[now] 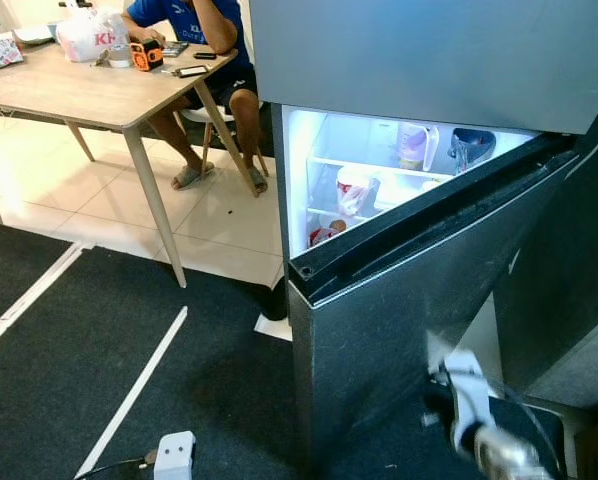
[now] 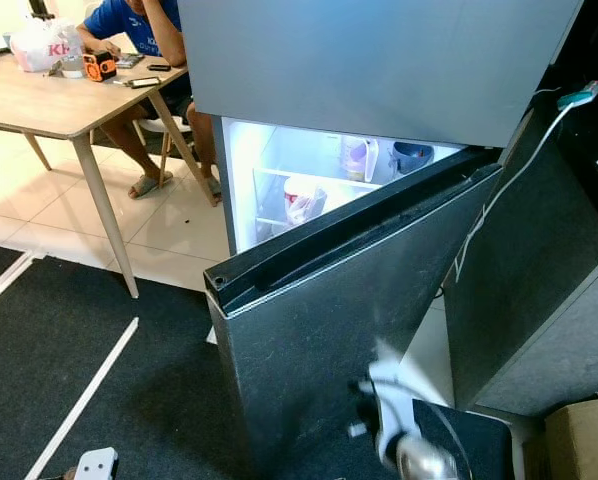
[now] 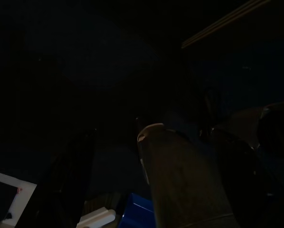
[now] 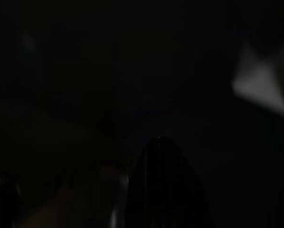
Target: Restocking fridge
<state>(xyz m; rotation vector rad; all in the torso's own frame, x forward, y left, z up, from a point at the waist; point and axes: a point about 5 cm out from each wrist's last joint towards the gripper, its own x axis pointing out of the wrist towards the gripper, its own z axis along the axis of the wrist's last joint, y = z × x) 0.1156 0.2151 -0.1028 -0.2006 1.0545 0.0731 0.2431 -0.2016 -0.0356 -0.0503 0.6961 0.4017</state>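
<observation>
**A:** What does the fridge look like?

**B:** The fridge (image 1: pixel 409 60) is a tall, dark grey, brushed-metal unit standing to the right of the scene. Its lower door (image 1: pixel 419 310) is swung partly open toward the camera, with a black gasket strip along the top edge. The lit white interior shows through the gap.

**A:** Anything inside?

**B:** A white tub with red print (image 1: pixel 356 190) sits on a glass shelf. Above it stand a pale jug (image 2: pixel 360 157) and a dark blue bowl (image 1: pixel 469 147). Something red lies on the lower shelf (image 1: pixel 324 233), too small to name.

**A:** And the grippers?

**B:** A blurred silver arm (image 1: pixel 474 410) hangs low in front of the door. The right gripper (image 4: pixel 161 190) is a dark shape in its wrist view; I cannot tell whether it is open or shut. The left gripper (image 3: pixel 132 190) shows two dark fingers standing apart, holding nothing.

**A:** The room?

**B:** Dark carpet (image 1: pixel 79 340) with white tape lines (image 1: pixel 134 390) gives way to cream floor tiles (image 1: pixel 219 215). A wooden table (image 1: pixel 79 90) stands at the left, carrying a plastic bag (image 1: pixel 89 35) and an orange device (image 1: pixel 146 54). A person in a blue shirt (image 1: pixel 194 20) sits behind it. A cardboard box (image 2: pixel 582 440) rests beside the fridge, and a white cable (image 2: pixel 519 170) hangs down its right side.
</observation>
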